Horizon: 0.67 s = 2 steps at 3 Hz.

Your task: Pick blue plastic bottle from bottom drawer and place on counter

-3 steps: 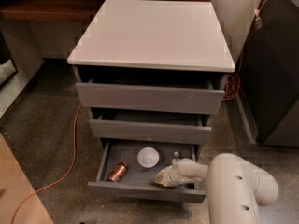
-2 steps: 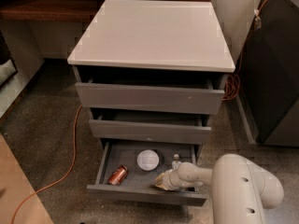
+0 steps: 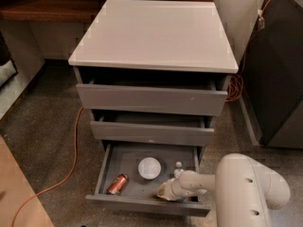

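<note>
The bottom drawer [image 3: 142, 203] of the grey cabinet is pulled open. The blue plastic bottle [image 3: 178, 168] stands in it at the right, pale and see-through, with only its top showing behind my arm. My gripper [image 3: 164, 191] is down inside the drawer near its front right. It sits just in front of and slightly left of the bottle, and I cannot tell whether it touches the bottle. The glossy white counter [image 3: 156, 32] tops the cabinet and is bare.
A reddish-brown can [image 3: 117, 184] lies at the drawer's front left, and a white round bowl [image 3: 149, 168] sits in the middle. The two upper drawers [image 3: 151, 100] stand slightly open. An orange cable [image 3: 72, 160] runs over the floor at left. A dark cabinet [image 3: 279, 74] stands at right.
My gripper has moved a little toward the drawer's front. The bottle, can and bowl have moved outward with the drawer.
</note>
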{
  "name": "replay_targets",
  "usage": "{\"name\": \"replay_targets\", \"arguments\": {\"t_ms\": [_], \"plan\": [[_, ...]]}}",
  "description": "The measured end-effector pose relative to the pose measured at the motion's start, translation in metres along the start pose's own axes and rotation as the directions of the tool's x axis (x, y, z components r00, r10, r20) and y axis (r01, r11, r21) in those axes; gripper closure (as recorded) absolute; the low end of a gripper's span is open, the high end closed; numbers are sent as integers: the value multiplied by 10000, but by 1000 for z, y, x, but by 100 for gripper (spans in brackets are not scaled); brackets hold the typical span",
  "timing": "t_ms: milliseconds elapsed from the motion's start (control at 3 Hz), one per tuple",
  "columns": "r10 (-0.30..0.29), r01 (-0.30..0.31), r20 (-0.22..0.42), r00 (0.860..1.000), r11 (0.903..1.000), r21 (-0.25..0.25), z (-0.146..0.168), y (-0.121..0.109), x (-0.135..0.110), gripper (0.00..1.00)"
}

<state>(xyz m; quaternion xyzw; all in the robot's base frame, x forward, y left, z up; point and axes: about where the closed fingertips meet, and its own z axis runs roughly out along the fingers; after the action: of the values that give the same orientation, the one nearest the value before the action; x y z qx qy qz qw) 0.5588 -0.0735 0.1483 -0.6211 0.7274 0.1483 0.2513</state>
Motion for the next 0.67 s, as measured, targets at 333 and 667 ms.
{"name": "replay_targets", "arguments": {"t_ms": [333,667], "plan": [[-82,79,-132,9999,9997,-229,-1,13,0,100],[-72,61,-240,9997,9990,-452,-1,26,2,100]]}}
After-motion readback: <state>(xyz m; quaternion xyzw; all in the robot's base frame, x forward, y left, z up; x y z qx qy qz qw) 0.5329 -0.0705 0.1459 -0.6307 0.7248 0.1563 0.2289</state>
